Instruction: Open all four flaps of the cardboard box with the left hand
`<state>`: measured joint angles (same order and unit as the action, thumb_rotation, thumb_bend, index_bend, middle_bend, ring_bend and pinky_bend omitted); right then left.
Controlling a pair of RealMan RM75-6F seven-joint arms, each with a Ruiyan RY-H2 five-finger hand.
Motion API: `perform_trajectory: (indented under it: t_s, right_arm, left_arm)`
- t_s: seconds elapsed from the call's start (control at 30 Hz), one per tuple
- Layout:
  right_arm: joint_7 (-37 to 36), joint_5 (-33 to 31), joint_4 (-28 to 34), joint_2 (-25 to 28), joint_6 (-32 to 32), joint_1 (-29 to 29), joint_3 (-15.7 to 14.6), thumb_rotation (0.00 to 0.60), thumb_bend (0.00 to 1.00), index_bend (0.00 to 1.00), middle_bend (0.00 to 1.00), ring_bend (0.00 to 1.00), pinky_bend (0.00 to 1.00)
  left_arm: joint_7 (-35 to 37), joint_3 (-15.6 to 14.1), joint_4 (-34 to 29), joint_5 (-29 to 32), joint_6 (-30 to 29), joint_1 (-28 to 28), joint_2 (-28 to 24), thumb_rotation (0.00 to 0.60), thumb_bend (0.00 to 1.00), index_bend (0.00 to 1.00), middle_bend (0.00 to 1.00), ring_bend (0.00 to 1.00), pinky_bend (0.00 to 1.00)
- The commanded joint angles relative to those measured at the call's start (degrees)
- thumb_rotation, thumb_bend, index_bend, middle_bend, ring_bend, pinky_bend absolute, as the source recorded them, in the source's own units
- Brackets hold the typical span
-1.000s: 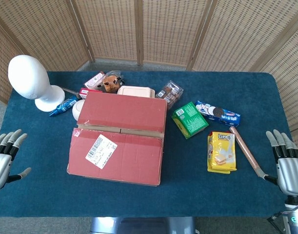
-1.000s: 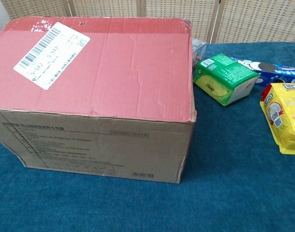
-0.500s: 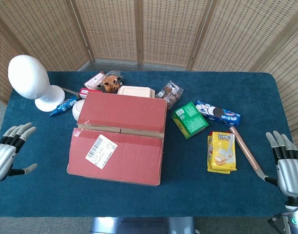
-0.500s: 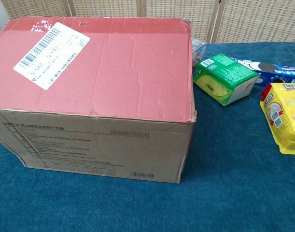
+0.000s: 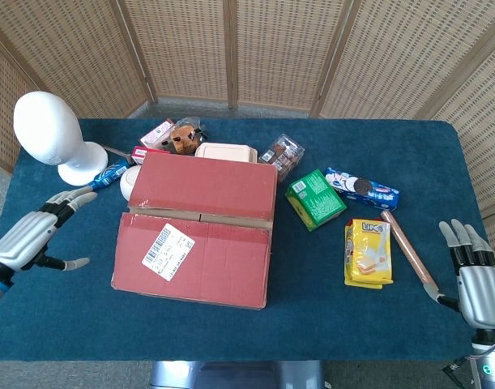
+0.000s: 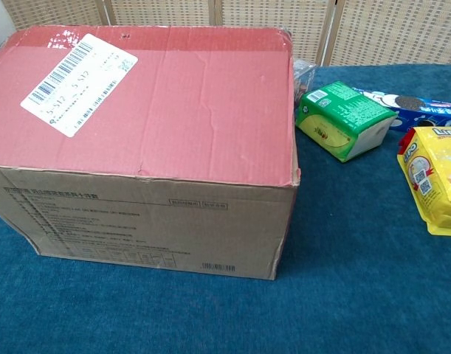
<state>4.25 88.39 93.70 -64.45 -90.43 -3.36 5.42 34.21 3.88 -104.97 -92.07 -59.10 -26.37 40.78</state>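
A cardboard box point(image 5: 200, 227) with red top flaps lies closed in the middle of the blue table, a white shipping label point(image 5: 168, 250) on its near flap. The chest view shows the box point(image 6: 144, 133) close up, its brown front wall facing me. My left hand point(image 5: 32, 237) hovers left of the box, fingers spread and empty, a short gap from the box's left side. At the table's right front corner my right hand point(image 5: 472, 275) stays open, holding nothing. Neither hand appears in the chest view.
A white mannequin head point(image 5: 53, 134) stands at the back left. Snack packs point(image 5: 178, 136) and a lidded container point(image 5: 226, 151) crowd behind the box. Right of it lie a green pack point(image 5: 314, 198), a blue cookie pack point(image 5: 361, 188), a yellow pack point(image 5: 367, 251) and a brown stick point(image 5: 409, 251).
My left hand has moved up and rightward toward the box's left side, fingers still spread. The box and the right hand have not moved.
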Motion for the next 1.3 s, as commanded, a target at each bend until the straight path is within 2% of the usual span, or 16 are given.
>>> perform_trajectory:
  t_s: [0.03, 0.27, 0.4, 0.7, 0.8, 0.93, 1.07, 1.3]
  right_arm:
    - [-0.1, 0.0, 0.1, 0.1, -0.1, 0.1, 0.0, 0.6, 0.0, 0.0, 0.0, 0.0, 0.16]
    - [-0.1, 0.1, 0.2, 0.2, -0.2, 0.2, 0.0, 0.6, 0.0, 0.0, 0.0, 0.0, 0.16]
    - [0.1, 0.1, 0.4, 0.2, -0.3, 0.3, 0.0, 0.6, 0.0, 0.0, 0.0, 0.0, 0.16]
    - [-0.3, 0.1, 0.5, 0.4, -0.3, 0.3, -0.1, 0.6, 0.0, 0.0, 0.0, 0.0, 0.16]
    - [-0.4, 0.1, 0.5, 0.5, -0.3, 0.4, -0.1, 0.6, 0.0, 0.0, 0.0, 0.0, 0.16]
    - [-0.5, 0.4, 0.7, 0.6, -0.4, 0.5, -0.2, 0.6, 0.0, 0.0, 0.0, 0.0, 0.16]
    - [-0.5, 0.4, 0.8, 0.7, -0.4, 0.5, -0.3, 0.6, 0.0, 0.0, 0.0, 0.0, 0.16]
    - [-0.3, 0.2, 1.2, 0.9, 0.3, 0.4, -0.5, 0.6, 0.0, 0.0, 0.0, 0.0, 0.16]
  left_arm:
    - [7.8, 1.1, 0.6, 0.2, 3.8, -3.6, 0.7, 0.6, 0.0, 0.02, 0.0, 0.0, 0.09]
    - [21.9, 0.1, 0.3, -3.5, 10.2, -9.0, 0.0, 0.6, 0.0, 0.02, 0.0, 0.0, 0.13]
    - [26.2, -0.8, 0.0, -5.9, 12.7, -11.8, -0.4, 0.6, 0.0, 0.02, 0.0, 0.0, 0.13]
    - [37.0, -3.4, 0.3, -10.8, 11.9, -15.0, 0.7, 0.6, 0.0, 0.02, 0.0, 0.01, 0.17]
    - [40.2, -4.5, 1.0, -12.9, 10.3, -15.6, 0.5, 0.6, 0.0, 0.02, 0.0, 0.02, 0.18]
    - [49.6, -6.9, 2.7, -17.3, 4.6, -15.8, 0.0, 0.6, 0.0, 0.02, 0.0, 0.04, 0.21]
    - [58.5, -9.4, 7.0, -22.3, -3.6, -15.7, 0.1, 0.6, 0.0, 0.02, 0.01, 0.04, 0.22]
    - [65.7, -12.4, 11.8, -26.9, -13.4, -15.8, 0.8, 0.6, 0.0, 0.02, 0.01, 0.04, 0.24]
